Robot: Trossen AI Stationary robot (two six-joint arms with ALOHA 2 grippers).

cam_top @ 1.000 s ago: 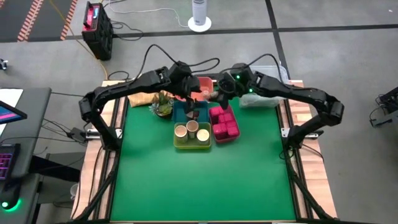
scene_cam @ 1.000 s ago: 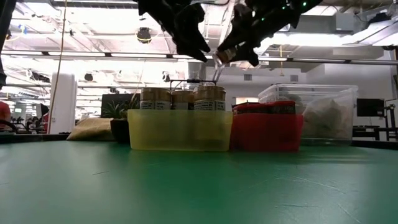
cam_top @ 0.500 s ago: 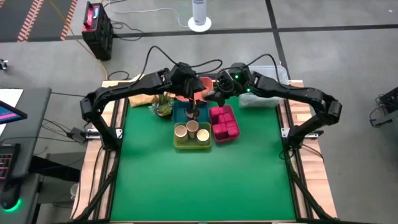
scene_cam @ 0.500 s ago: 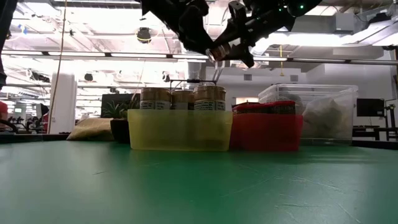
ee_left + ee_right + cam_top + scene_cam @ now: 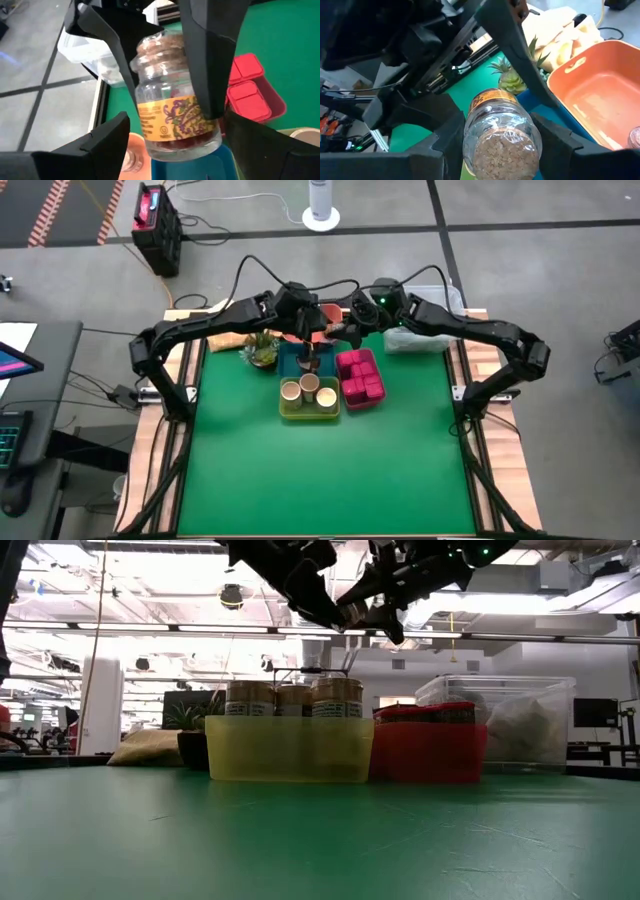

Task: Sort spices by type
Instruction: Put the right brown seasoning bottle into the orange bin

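R gripper [image 5: 502, 150] clamps glass spice jar [image 5: 172, 100] midair; L gripper [image 5: 175, 145] open w/ fingers straddling it.

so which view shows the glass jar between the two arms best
The left wrist view: the glass jar fills it, cork top, yellow label and dark red contents plain, held by the right end effector. The right wrist view shows mostly its cork top; the low view a small shape up high; the high view hardly any.

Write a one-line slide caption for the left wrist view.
Right gripper holds a cork-topped glass spice jar between the left gripper's open fingers, above blue and orange bins.
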